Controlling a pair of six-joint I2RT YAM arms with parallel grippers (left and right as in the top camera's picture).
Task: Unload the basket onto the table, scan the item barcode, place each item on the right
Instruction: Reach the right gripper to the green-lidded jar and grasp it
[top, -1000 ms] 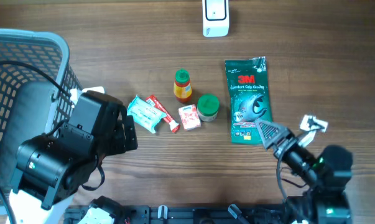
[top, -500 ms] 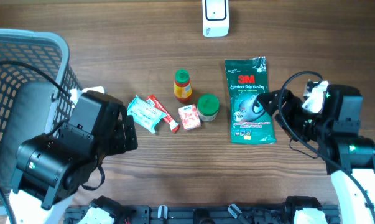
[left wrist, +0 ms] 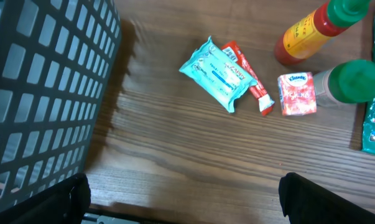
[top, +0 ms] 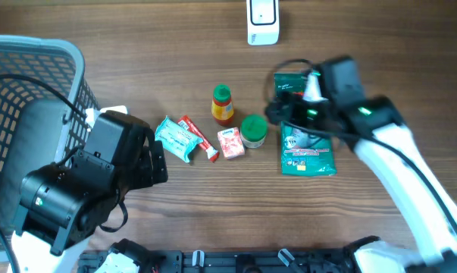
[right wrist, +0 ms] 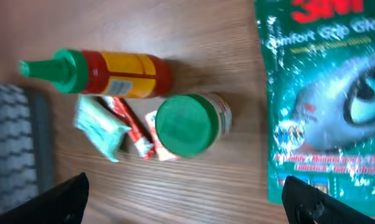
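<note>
Zero scanned yet: left gripper (left wrist: 187, 200) and right gripper (right wrist: 188, 202) both gape empty, right one above the green-lidded jar (right wrist: 186, 124); white scanner (top: 263, 21) sits well beyond it.

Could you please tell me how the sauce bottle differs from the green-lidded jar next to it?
The sauce bottle is red-orange with a yellow label; the jar has a pale body. The bottle ends in a narrow, pointed green cap; the jar carries a broad, flat green lid. The bottle is slim and long, the jar squat. Both have green tops.
</note>
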